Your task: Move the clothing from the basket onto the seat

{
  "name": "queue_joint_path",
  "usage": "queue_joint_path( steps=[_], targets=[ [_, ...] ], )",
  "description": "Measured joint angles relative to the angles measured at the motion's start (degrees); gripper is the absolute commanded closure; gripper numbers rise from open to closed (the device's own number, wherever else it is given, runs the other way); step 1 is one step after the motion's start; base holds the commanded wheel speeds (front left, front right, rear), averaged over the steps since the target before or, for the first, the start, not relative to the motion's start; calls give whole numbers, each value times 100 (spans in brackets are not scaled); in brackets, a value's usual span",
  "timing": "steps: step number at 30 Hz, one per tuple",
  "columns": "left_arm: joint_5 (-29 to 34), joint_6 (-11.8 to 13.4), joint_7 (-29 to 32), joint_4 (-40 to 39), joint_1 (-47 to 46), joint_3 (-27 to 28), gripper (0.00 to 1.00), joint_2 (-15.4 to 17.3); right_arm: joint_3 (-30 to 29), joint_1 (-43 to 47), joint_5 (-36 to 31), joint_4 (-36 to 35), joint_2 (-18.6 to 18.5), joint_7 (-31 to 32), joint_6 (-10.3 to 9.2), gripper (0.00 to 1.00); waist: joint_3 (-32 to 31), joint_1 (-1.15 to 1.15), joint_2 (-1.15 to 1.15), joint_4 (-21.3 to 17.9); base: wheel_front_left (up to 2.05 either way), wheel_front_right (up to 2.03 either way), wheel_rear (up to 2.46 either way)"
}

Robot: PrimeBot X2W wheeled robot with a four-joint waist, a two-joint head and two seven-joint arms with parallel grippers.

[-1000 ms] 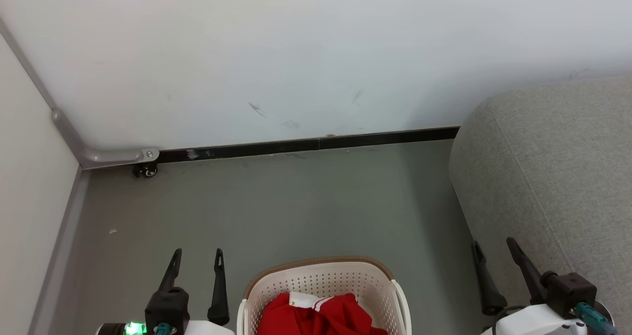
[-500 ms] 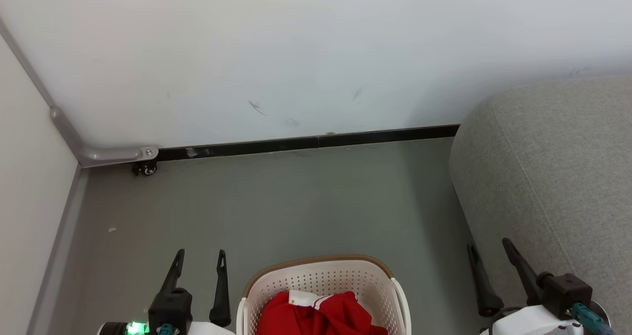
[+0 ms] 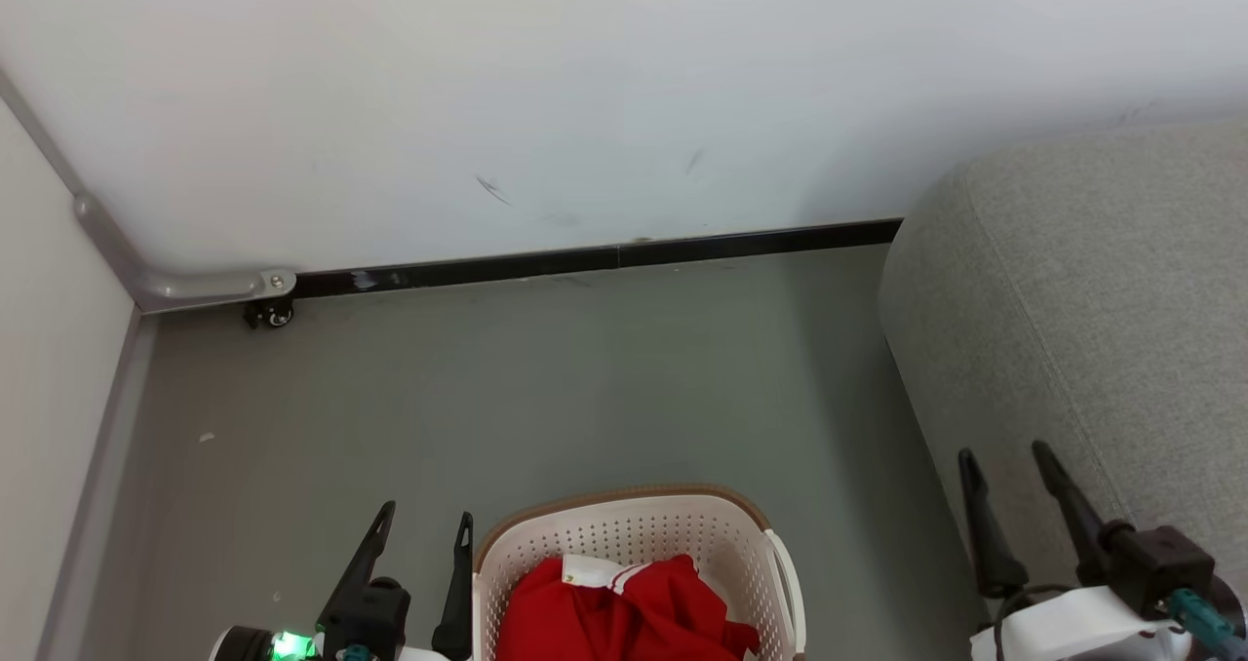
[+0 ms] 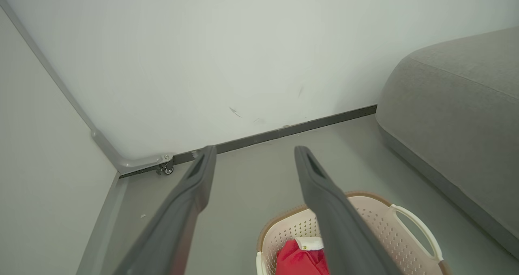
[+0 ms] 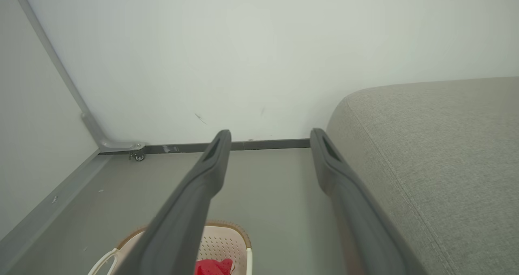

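Observation:
The cream-white basket (image 3: 624,534) with a brown rim stands on the grey floor at the bottom centre of the head view. Red clothing (image 3: 624,617) with a white collar lies bunched inside it. The light grey seat (image 3: 1102,320) fills the right side. My left gripper (image 3: 426,520) hangs open just left of the basket, nothing between its fingers. My right gripper (image 3: 1004,451) is open too, between the basket and the seat's edge. The left wrist view looks down on the basket (image 4: 377,218) and the clothing (image 4: 300,261). The right wrist view shows the seat (image 5: 442,153) and the basket (image 5: 221,242).
A white wall (image 3: 585,96) with a black baseboard (image 3: 604,256) closes off the far side. A pale partition (image 3: 49,398) with a grey metal foot and a small caster (image 3: 268,315) bounds the left. Open grey floor (image 3: 546,378) lies beyond the basket.
The whole head view has shifted, so the camera moved; the wall and the baseboard sit higher in the picture. Both grippers stay open and empty. The clothing lies unchanged in the basket.

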Motion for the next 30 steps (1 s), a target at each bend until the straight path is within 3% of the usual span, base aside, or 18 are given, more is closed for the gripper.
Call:
queue_joint_path(
  steps=[11,30],
  targets=[
    [127,-215,0,318,-319,-230,0,-5,-315,-103,-140,-243,-1,-44,1,0,283,0,0,-112,0,0,0],
    [345,-452,0,918,-1083,-454,0,-27,-36,-629,187,-639,-2,-116,1,0,1163,0,0,-414,0,0,0]
  ],
)
